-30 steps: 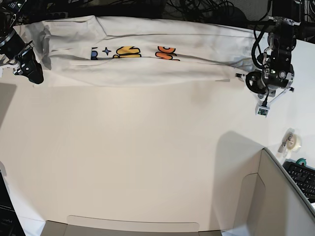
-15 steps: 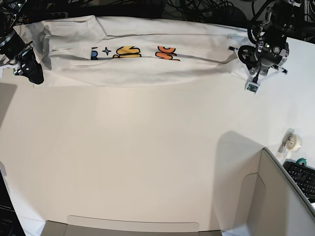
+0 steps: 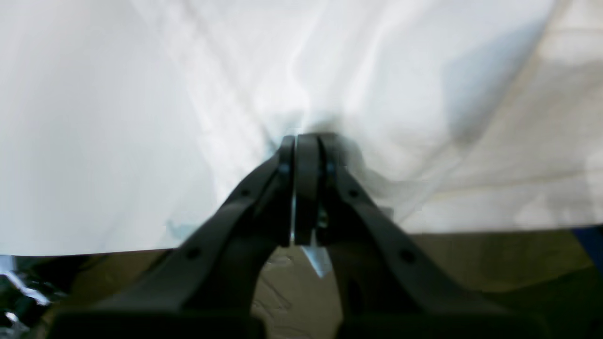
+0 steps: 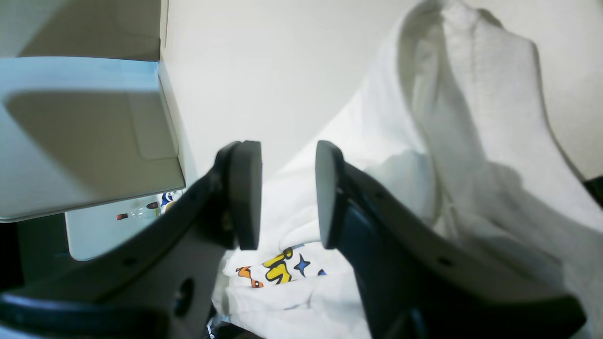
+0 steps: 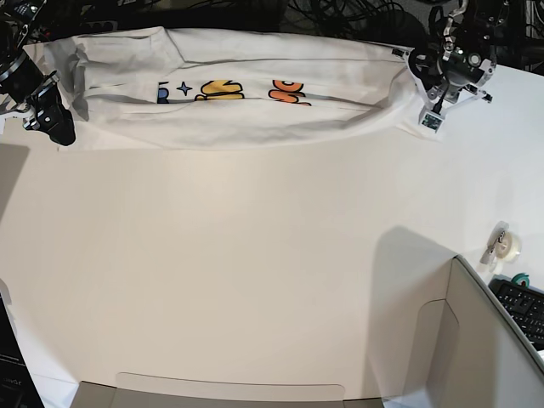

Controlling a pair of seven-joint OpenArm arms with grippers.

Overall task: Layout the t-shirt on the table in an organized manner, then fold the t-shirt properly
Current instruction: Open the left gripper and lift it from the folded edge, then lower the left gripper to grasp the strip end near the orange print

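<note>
Base view: t-shirt [image 5: 246, 89] lies as a long, bunched band along the far edge of the table [image 5: 255, 272], print only partly showing. My left gripper [image 5: 414, 61] sits at one end, right gripper [image 5: 53, 119] at the other. Left wrist view: jaws fully closed, pressed into white cloth; can't tell for sure if any fabric's pinched between them. Right wrist view: jaws partly apart, holding nothing, shirt below w/ lettering visible. Risk: if the left has no real grip, pulling could leave the shirt bunched, or drag it off the far edge.
</note>
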